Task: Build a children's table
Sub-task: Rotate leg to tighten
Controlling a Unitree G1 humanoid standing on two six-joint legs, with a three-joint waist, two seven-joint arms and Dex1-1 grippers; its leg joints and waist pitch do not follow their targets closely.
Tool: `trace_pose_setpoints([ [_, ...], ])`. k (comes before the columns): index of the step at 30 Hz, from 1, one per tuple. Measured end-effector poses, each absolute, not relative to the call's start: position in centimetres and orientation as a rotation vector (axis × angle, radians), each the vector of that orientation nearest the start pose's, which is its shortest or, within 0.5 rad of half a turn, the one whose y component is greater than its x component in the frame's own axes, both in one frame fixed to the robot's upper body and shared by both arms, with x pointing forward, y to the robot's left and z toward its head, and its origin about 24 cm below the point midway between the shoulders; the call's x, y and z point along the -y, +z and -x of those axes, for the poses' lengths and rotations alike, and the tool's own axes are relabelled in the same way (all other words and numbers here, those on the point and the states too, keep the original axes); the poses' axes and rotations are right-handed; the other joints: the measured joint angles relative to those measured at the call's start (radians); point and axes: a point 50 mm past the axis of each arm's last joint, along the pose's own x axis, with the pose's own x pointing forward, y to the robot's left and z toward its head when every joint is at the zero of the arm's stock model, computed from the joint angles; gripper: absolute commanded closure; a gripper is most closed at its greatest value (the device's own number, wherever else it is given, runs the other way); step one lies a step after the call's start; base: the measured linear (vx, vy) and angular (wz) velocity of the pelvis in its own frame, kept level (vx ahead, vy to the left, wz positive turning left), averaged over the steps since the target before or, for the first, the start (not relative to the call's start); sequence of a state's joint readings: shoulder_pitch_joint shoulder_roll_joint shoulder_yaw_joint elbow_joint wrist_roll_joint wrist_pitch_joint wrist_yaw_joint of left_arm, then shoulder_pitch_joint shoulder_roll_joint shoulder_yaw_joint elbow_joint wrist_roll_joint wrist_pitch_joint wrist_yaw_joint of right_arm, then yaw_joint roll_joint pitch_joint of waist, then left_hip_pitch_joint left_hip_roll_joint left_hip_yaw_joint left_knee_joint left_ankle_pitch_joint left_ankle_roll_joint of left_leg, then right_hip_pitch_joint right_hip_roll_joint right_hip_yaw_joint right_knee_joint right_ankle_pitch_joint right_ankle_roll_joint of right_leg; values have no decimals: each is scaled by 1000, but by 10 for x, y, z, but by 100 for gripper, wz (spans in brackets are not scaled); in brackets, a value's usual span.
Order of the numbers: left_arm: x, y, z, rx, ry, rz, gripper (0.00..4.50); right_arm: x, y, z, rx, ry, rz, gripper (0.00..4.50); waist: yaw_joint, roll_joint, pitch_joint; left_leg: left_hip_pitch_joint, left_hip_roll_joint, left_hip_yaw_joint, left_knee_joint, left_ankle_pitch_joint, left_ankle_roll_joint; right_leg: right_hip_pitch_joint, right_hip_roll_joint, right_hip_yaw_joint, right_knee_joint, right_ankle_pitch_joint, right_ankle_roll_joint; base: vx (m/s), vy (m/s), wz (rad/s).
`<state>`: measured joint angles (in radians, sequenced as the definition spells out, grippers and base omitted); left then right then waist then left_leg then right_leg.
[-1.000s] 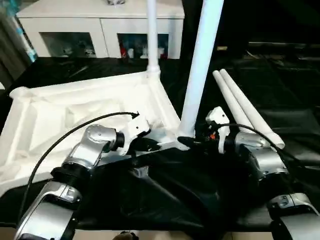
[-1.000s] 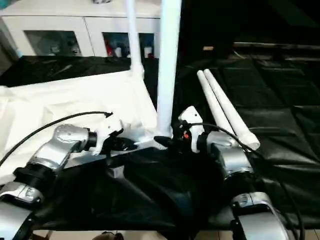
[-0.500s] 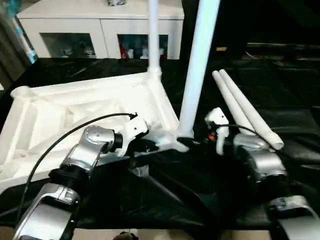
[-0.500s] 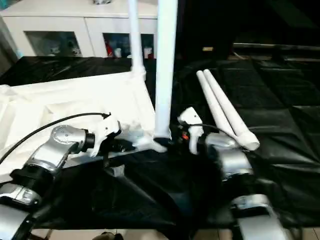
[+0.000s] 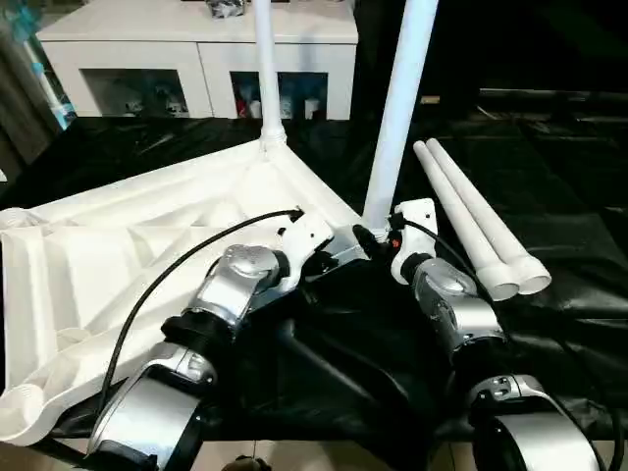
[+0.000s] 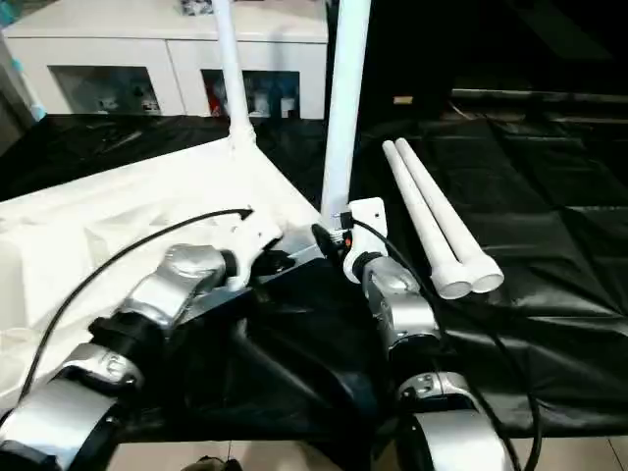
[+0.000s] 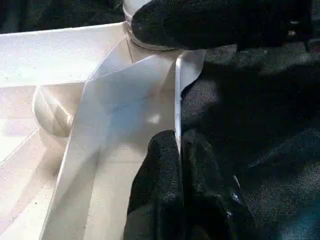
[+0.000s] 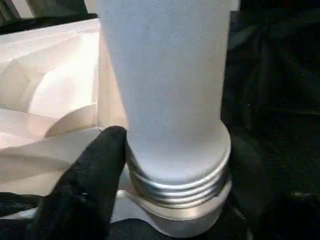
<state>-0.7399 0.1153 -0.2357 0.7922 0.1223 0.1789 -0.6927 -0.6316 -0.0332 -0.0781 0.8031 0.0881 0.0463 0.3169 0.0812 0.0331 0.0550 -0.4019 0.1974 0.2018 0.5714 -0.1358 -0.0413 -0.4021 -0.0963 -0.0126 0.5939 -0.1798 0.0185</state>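
The left gripper (image 7: 177, 150) is pinching the tabletop (image 5: 128, 265) rim at centre frame; the right gripper (image 8: 175, 165) is clasping the upright leg (image 5: 397, 108) at its threads — cross-threading is likely if that leg is tilting.

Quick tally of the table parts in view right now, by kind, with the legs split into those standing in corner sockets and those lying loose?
Tabletop: 1
Legs standing in corner sockets: 2, the far one and the near one
Legs lying loose on the black cloth: 2, side by side
Total: 5 parts
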Motion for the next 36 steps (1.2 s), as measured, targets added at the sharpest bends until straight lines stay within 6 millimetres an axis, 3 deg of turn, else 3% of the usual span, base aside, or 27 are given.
trace_pose_setpoints([
  [2,-74,51,-351,-375,-924,-386,450,112,38,-353,-223,382,-68,108,2,0,0,-1,0,0,0,0,0,-1,0,0,0,0,0,0,0,0],
  [4,-71,51,-352,-362,-923,-393,405,116,38,-352,-216,375,-47,108,7,1,0,-1,-1,0,-1,0,0,-1,0,0,0,1,0,0,0,0],
  [6,-66,54,-353,-315,-896,-338,394,120,40,-348,-187,368,-29,108,12,1,1,-4,-1,-1,-2,0,0,-1,0,0,0,2,1,0,0,0],
  [9,-59,70,-360,-212,-845,-283,382,118,43,-341,-157,394,-12,108,6,0,2,-8,-1,-2,-1,0,0,-4,0,-1,0,8,1,0,0,0],
  [12,-66,87,-367,-141,-781,-293,355,126,53,-334,-102,434,34,108,1,2,1,-9,0,-3,-1,0,0,-6,2,-1,-1,7,7,0,0,0],
  [15,-89,101,-375,-95,-675,-309,318,131,52,-326,-110,466,55,108,-1,3,1,-9,3,-4,-1,0,0,-7,4,-2,0,4,11,0,0,0],
  [19,-144,110,-377,-120,-463,-377,290,134,49,-313,-140,496,82,108,-5,6,1,-10,5,-4,-2,0,0,-8,6,-2,0,1,11,0,0,0],
  [22,-199,105,-367,-190,-257,-440,269,133,51,-309,-154,501,89,108,-9,6,1,-10,6,-3,-2,-1,-1,-9,6,-3,0,1,12,0,0,0],
  [28,-281,109,-337,-289,91,-575,227,120,53,-302,-177,593,98,108,-7,6,1,-9,5,-3,-1,-1,-2,-8,5,-2,1,1,11,0,0,0],
  [31,-307,115,-324,-327,218,-619,227,116,49,-299,-207,643,112,108,5,6,0,-9,5,-3,-1,-1,-2,-7,5,-2,1,1,11,0,0,0],
  [35,-327,114,-306,-397,332,-640,224,108,43,-295,-270,708,130,125,9,5,0,-8,5,-3,-1,-1,-2,-6,5,-2,1,0,14,0,0,0],
  [36,-330,113,-303,-411,346,-636,254,107,41,-295,-286,713,140,144,9,5,0,-9,4,-3,-1,-1,-2,-6,5,-2,1,0,14,0,0,0],
])
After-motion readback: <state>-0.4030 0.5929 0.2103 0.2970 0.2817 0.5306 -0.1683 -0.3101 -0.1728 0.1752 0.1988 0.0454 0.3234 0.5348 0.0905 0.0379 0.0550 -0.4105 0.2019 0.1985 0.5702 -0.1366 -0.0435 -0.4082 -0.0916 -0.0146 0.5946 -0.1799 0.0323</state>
